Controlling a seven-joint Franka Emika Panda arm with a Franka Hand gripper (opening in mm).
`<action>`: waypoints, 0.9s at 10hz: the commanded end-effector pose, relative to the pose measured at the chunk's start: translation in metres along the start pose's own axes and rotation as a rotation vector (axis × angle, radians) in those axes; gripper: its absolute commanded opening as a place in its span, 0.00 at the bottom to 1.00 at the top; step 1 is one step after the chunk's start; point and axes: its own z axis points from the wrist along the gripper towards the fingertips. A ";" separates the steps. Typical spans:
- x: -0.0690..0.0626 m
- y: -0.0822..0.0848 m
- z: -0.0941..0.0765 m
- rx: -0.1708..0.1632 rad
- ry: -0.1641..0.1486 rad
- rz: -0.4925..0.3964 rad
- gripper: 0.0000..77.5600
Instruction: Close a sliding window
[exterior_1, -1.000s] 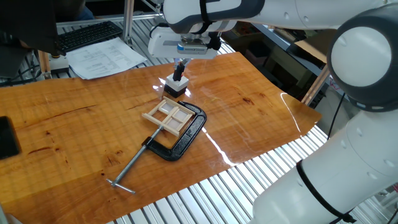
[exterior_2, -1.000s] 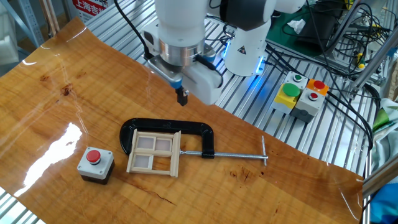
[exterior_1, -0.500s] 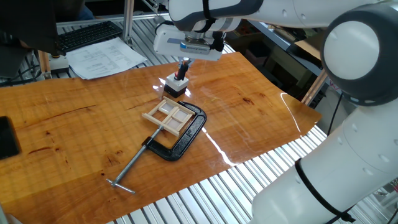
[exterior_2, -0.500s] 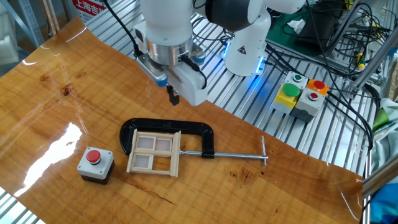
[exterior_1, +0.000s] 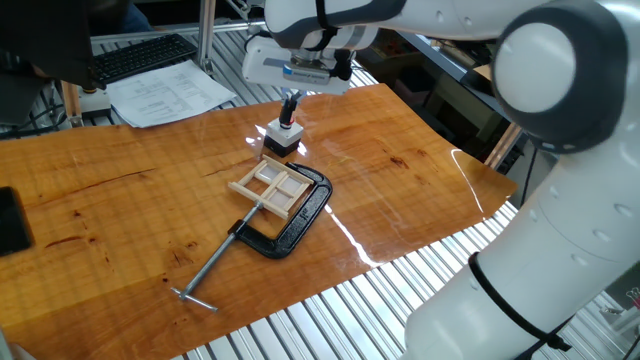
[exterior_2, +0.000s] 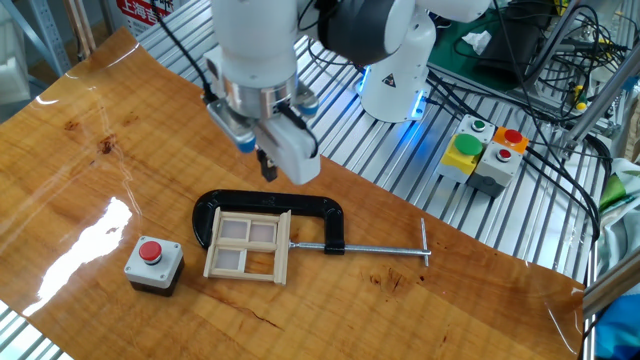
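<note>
The sliding window (exterior_1: 272, 187) is a small pale wooden frame with crossbars, lying flat on the wooden table and held in the jaws of a black C-clamp (exterior_1: 300, 218). It also shows in the other fixed view (exterior_2: 248, 245), with the clamp (exterior_2: 275, 205) around it. My gripper (exterior_1: 290, 100) hangs in the air behind the window, fingers together and holding nothing. In the other fixed view the gripper (exterior_2: 267, 168) shows over the grey box with the red button, apart from the window.
A grey box with a red button (exterior_2: 153, 264) stands left of the window; it also shows under the gripper (exterior_1: 282, 136). The clamp's screw rod (exterior_2: 385, 250) reaches right. A keyboard (exterior_1: 140, 55), papers (exterior_1: 165, 92) and a coloured-button box (exterior_2: 485, 150) lie off the table.
My gripper has moved left along the far side of the clamp and come slightly lower. It stays shut. The window and clamp have not moved.
</note>
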 end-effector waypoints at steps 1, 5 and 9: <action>-0.010 0.002 -0.002 0.001 -0.016 0.010 0.00; -0.013 0.004 -0.004 -0.011 -0.059 0.042 0.00; -0.013 0.004 -0.004 -0.010 -0.066 0.139 0.00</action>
